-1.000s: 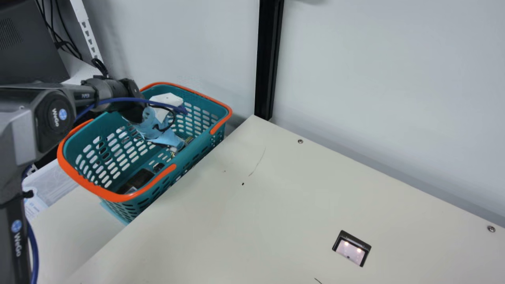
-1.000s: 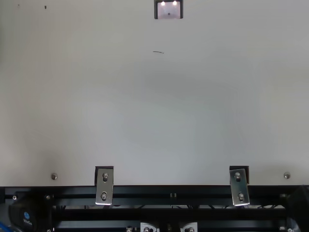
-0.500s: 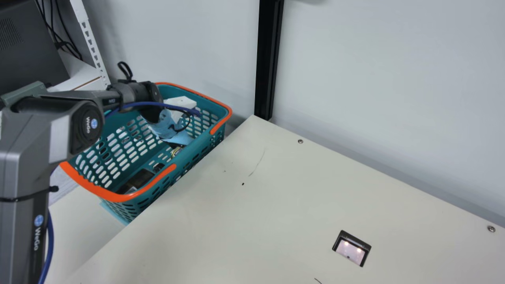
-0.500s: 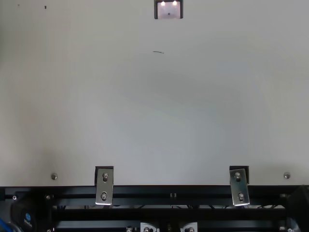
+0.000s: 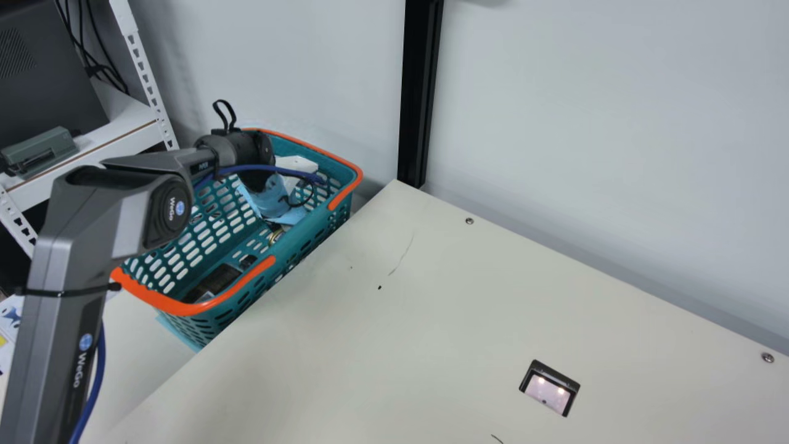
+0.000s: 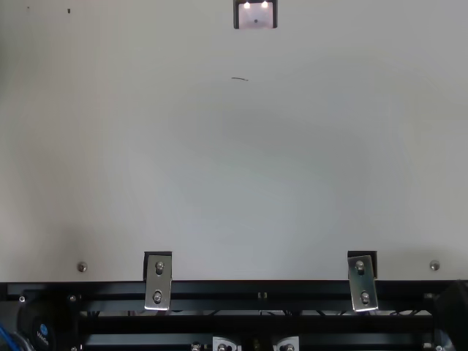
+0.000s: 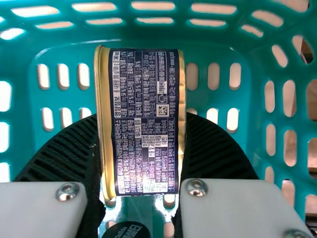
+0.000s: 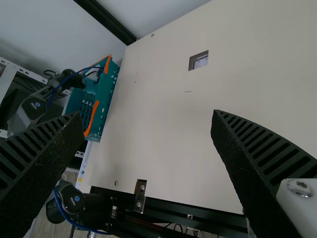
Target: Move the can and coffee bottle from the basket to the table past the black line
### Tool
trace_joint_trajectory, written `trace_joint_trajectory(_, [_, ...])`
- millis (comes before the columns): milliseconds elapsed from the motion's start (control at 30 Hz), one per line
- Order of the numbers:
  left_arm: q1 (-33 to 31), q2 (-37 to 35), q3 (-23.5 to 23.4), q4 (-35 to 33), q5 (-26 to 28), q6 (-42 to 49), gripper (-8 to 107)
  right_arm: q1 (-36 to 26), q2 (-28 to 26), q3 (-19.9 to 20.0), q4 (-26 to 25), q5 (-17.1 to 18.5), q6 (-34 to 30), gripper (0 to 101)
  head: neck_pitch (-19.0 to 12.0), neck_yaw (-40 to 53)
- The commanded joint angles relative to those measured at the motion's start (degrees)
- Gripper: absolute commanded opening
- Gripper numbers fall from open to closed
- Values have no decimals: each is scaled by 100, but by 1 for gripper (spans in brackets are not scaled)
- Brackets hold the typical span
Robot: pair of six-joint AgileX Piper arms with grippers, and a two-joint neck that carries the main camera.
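My left gripper, wrapped in light blue, is down inside the teal basket in the main view. In the left wrist view the dark can with gold rims lies crosswise between the fingers of my left gripper, which press its two ends. A gold edge of the can shows below the wrap. The coffee bottle seems to be the dark thing at the basket's near end; its black cap appears beyond the can in the left wrist view. My right gripper holds nothing, its fingers wide apart.
The cream table adjoins the basket's right side. A recessed device and a short dark mark are on its surface. The white thing at the basket's far end is part of my left gripper. A black post stands behind the table's corner.
My left arm has moved rightward in the main view, its wrist shifting toward the far end of the basket. The basket and the table look the same.
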Motion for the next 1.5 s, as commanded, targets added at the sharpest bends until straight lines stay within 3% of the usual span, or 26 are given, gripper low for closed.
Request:
trace_joint_trajectory(0, [20,-140,32,-6,-40,-19,10,0,0,0,0,0,0,101,-176,74])
trace_joint_trajectory(300, [197,-1448,705,-331,-217,-3,10,0,0,0,0,0,0,101,-176,74])
trace_joint_trajectory(500, [330,-2393,944,-803,-62,-33,10,0,0,0,0,0,0,101,-176,74])
trace_joint_trajectory(667, [432,-2969,837,-1307,539,-129,10,0,0,0,0,0,0,101,-176,74])
trace_joint_trajectory(967, [728,-3834,633,-2512,2169,-347,10,0,0,0,0,0,0,101,-176,74])
trace_joint_trajectory(1267, [589,-4996,2212,-3571,2250,-513,10,0,0,0,0,0,0,101,-176,74])
trace_joint_trajectory(1467, [378,-5711,2973,-4037,2250,-1034,10,0,0,0,0,0,0,101,-176,74])
